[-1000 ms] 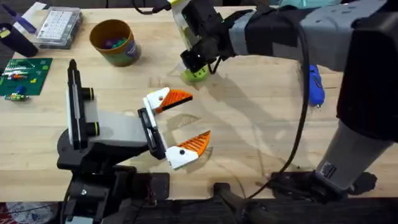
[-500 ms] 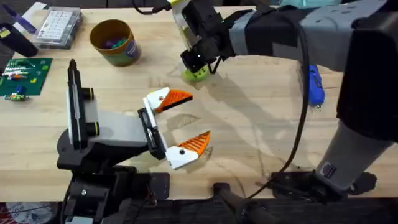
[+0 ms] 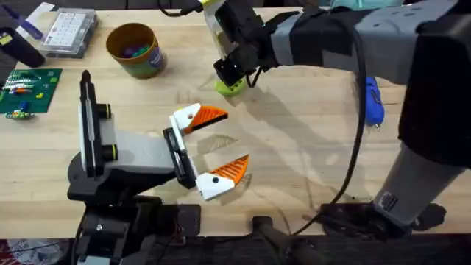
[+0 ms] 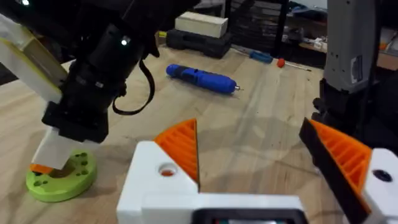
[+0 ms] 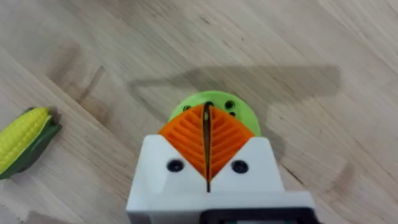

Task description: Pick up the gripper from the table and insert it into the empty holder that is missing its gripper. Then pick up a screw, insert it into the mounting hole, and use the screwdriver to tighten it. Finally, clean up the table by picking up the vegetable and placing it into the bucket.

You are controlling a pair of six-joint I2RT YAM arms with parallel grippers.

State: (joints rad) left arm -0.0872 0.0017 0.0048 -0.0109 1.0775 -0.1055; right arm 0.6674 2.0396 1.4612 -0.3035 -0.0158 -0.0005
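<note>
Right gripper (image 5: 207, 152) pads pressed together, just over green disc (image 5: 244, 118); left gripper (image 3: 213, 145) spread wide, near disc, holding nothing

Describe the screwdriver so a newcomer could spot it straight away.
Start at the wooden table and look to its right side, beside the right arm. The screwdriver lies flat there: a slim, bright-blue, pen-shaped tool with a short metal bit.

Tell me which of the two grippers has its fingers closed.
The right gripper, over the green disc: its orange pads meet. The left gripper has its pads spread apart.
</note>
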